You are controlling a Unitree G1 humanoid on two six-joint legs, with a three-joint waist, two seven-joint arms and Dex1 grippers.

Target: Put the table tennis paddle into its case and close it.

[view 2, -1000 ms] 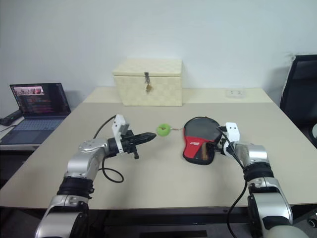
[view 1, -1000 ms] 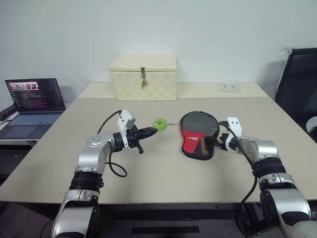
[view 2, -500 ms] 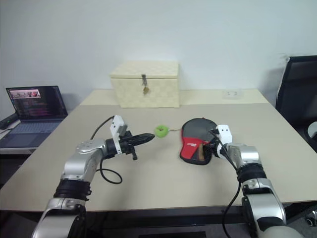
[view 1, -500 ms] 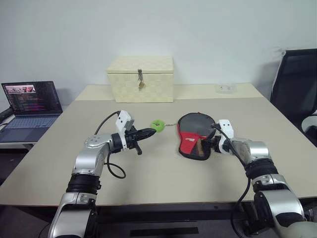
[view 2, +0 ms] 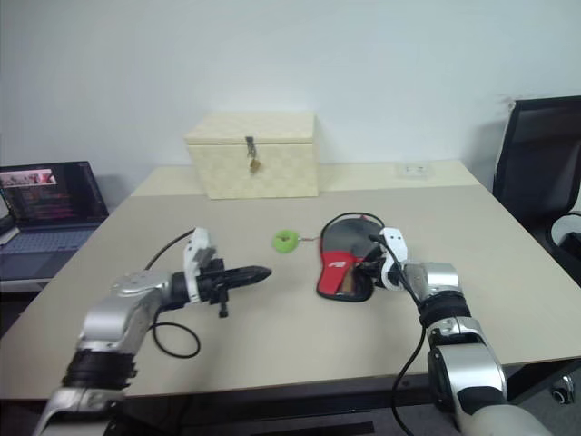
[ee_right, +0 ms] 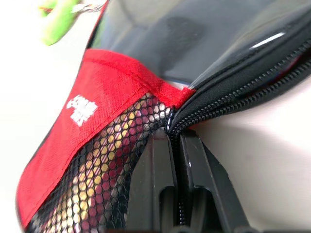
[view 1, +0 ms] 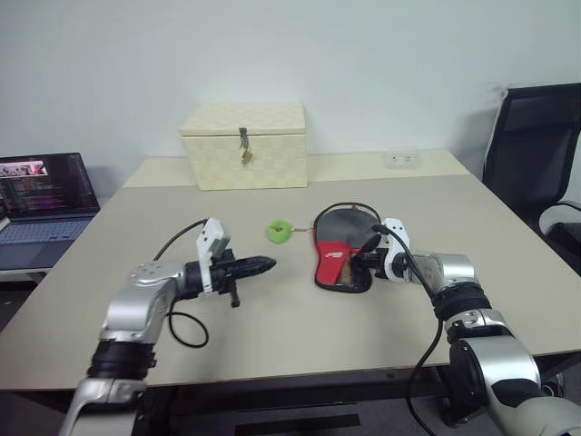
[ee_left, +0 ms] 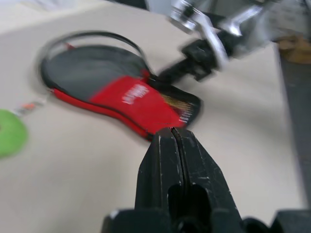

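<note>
The case [view 1: 340, 250] lies flat at mid-table, red panel and black mesh up, a zipper running round its edge. Inside it is the table tennis paddle, whose light wooden handle [ee_left: 178, 103] shows through the mesh. My right gripper [view 1: 360, 264] sits at the case's narrow end. In the right wrist view this gripper [ee_right: 176, 141] is shut with the zipper edge between its fingers. My left gripper [view 1: 269, 264] hovers left of the case, shut on nothing and pointing toward it.
A green round tag [view 1: 279, 232] on a thin cord lies just left of the case. A cream woven latched box [view 1: 245, 145] stands at the back. A laptop [view 1: 41, 195] sits far left and a black chair [view 1: 536, 145] far right.
The right gripper has gone from open to shut and slid left onto the case's zipper edge. The left gripper drew back from the green tag. The camera has turned right.
</note>
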